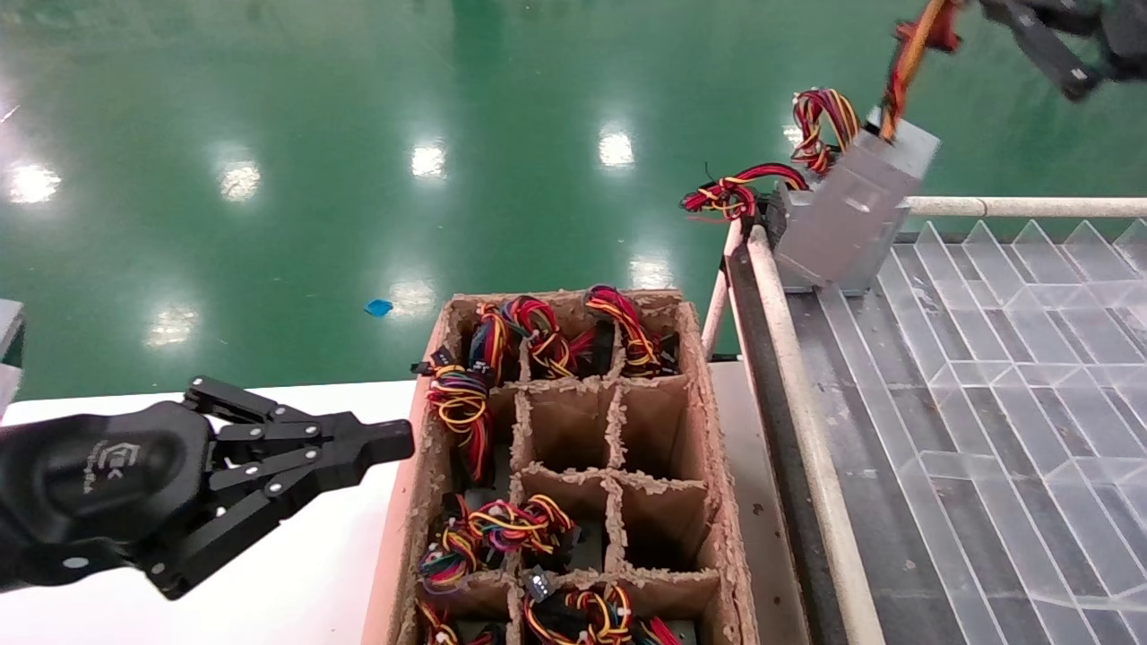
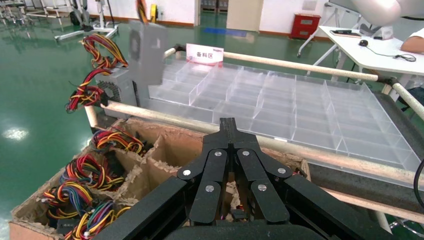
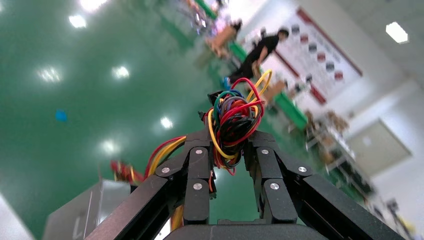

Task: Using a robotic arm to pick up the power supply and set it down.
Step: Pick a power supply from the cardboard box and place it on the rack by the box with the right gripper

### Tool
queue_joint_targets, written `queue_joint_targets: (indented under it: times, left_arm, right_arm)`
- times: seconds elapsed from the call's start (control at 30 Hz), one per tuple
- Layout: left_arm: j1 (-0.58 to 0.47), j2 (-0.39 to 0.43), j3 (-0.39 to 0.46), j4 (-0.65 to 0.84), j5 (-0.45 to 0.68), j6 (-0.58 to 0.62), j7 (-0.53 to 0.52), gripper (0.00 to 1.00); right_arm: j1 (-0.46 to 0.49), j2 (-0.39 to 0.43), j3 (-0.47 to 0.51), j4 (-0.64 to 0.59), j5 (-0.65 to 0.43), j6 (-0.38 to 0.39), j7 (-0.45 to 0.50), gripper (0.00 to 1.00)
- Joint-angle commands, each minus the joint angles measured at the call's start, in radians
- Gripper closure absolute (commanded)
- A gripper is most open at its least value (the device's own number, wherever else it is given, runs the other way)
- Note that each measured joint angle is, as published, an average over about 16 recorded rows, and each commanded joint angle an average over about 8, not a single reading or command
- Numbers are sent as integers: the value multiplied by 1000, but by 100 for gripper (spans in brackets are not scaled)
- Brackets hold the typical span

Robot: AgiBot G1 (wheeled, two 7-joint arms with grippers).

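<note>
White sign [image 2: 204, 54] reading "备料区"

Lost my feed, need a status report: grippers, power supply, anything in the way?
Right gripper jaws shut on wire bundle, power supply hanging tilted over the rack's far corner. Left gripper shut, idle beside cardboard box. Another grey unit sits directly beneath.

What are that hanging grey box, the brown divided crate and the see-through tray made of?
The power supply, dangling by its wires from the right gripper, looks like dull grey sheet metal: flat folded faces. The crate seems to be corrugated cardboard, brown with ragged, fuzzy edges. The divided tray looks like clear plastic or acrylic; the dark surface shows through and its edges glint.
</note>
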Motion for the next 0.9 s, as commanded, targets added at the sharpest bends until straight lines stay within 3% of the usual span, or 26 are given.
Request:
queue_joint_targets:
  times: [0.03,0.3,0.9]
  left_arm:
    - [0,0,0,0,0,0,0,100]
    - [0,0,0,0,0,0,0,100]
    - [0,0,0,0,0,0,0,100]
  right_arm:
    - [-16,24,5,-22,-3,-2,-4,100]
    - [-21,2,-21,-136,-22,-35,-52,100]
    - [99,-133,-52,-359,-28,-87,-188,100]
